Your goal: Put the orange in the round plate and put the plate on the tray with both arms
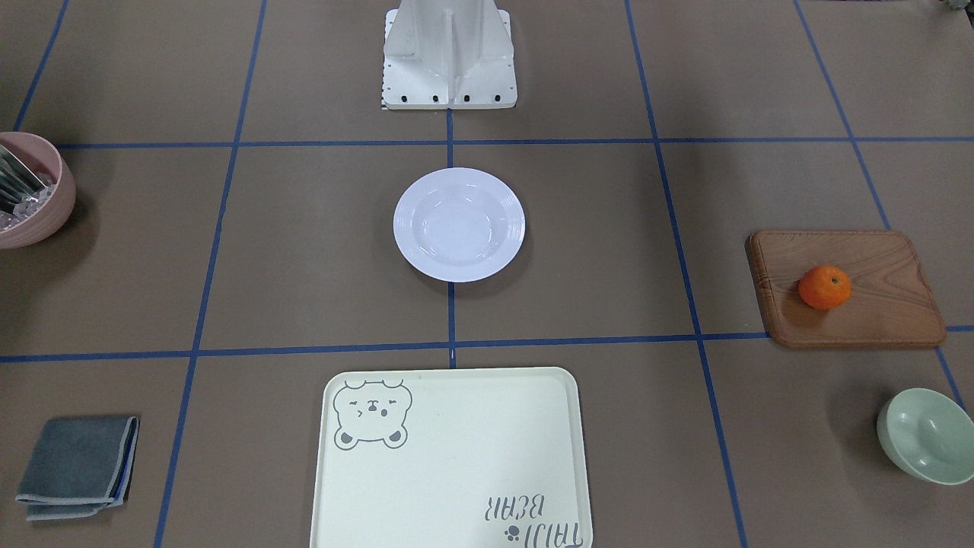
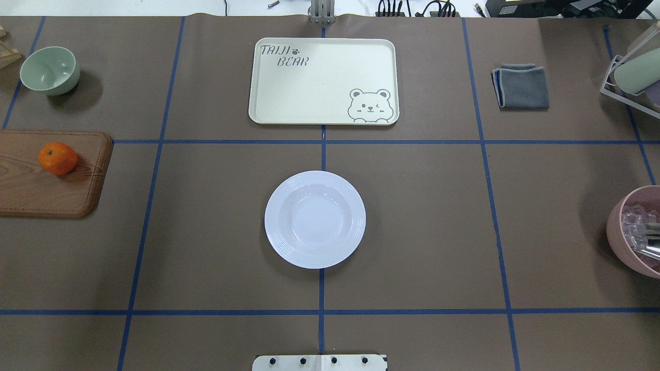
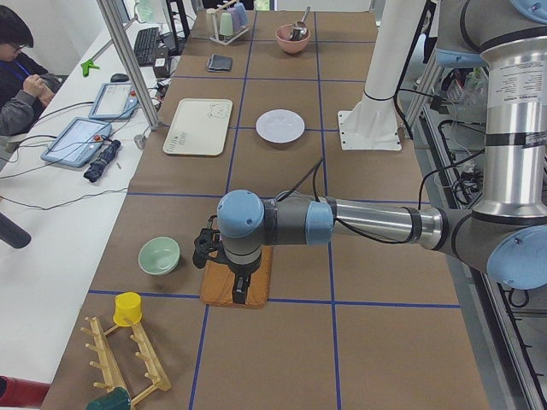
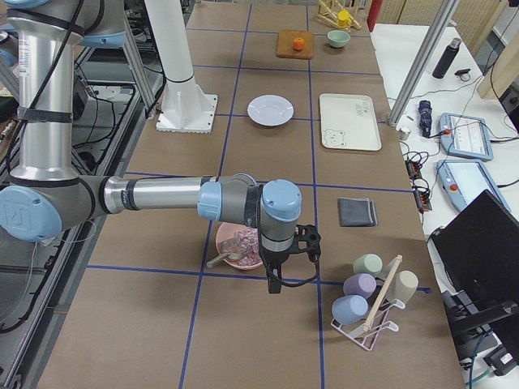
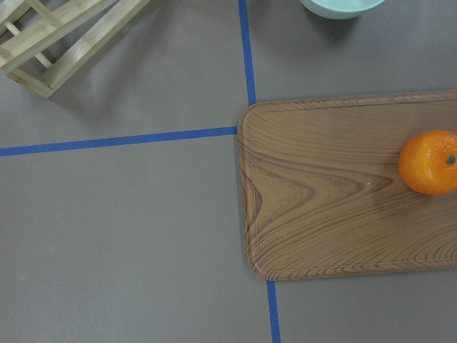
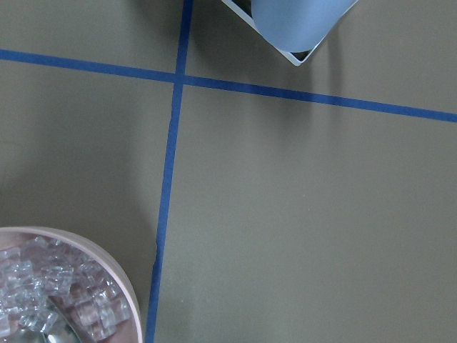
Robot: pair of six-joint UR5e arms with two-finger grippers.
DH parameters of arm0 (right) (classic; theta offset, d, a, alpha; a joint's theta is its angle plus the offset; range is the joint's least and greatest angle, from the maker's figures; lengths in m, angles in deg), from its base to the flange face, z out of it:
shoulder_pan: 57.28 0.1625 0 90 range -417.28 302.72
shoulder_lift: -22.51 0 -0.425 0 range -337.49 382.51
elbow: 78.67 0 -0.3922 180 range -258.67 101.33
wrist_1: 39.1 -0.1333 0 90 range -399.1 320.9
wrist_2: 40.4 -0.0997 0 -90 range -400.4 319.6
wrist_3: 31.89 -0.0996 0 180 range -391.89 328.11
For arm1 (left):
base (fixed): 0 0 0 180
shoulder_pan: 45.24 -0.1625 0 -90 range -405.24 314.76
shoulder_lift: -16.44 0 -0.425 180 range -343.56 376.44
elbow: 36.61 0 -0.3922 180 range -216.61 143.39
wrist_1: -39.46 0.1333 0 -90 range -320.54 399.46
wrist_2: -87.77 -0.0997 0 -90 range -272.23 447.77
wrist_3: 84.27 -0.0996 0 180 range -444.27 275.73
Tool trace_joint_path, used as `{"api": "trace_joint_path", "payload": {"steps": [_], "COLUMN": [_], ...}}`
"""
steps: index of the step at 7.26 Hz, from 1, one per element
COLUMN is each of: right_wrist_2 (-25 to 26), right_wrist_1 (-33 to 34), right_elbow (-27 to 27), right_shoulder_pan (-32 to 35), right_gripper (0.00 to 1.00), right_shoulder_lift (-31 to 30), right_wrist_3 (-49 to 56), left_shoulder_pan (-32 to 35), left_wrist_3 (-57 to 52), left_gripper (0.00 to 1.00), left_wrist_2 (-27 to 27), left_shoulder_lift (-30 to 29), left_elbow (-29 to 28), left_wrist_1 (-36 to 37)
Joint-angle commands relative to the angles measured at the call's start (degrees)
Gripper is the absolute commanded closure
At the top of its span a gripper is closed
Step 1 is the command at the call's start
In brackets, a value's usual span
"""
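At far left of the overhead view, the orange (image 2: 58, 158) rests on a wooden board (image 2: 31, 193), light and likely to roll, best pinched across its middle; left gripper (image 3: 240, 296) and right gripper (image 4: 274, 285) finger states unclear.

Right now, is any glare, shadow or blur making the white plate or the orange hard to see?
Overhead exterior: the round plate is evenly lit, faint highlights only, a soft shadow on its right. Same view: the orange is crisp and shades the wooden board softly. Left wrist view: the orange is in focus, at the frame's right edge.
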Motion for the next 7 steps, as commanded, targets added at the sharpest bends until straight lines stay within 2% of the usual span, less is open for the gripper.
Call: {"api": "trace_joint_path", "payload": {"steps": [1,3,4,5,7], "right_wrist_2": [0.7,0.3,0.2,-0.3,-3.4], "right_wrist_1": [0.0,-0.1,-2.6,-7.2,-21.4], "right_elbow": [0.2,1.2,1.8,1.7,0.5], "right_shoulder_pan": [0.0,0.0,-0.2,-0.2,-0.2], "right_gripper": [0.0,0.0,0.0,0.0,0.0], "right_shoulder_lift": [0.2,0.8,1.7,2.3,1.7], "right_wrist_3": [0.1,0.5,0.2,-0.1,-0.2], "left_shoulder_pan": [0.0,0.0,0.0,0.0,0.0], "left_wrist_3": [0.0,0.0,0.0,0.1,0.3], "left_gripper": [0.02,0.02,0.02,0.02,0.02], "left_wrist_2": [-0.4,-0.2,0.0,0.3,0.0], "left_shoulder_lift": [-0.1,-0.1,-0.1,-0.2,-0.1], "left_elbow": [0.0,0.0,-0.4,-0.5,-1.7], "left_wrist_1": [-0.8,-4.7,-7.4,-10.0,-23.7]}}
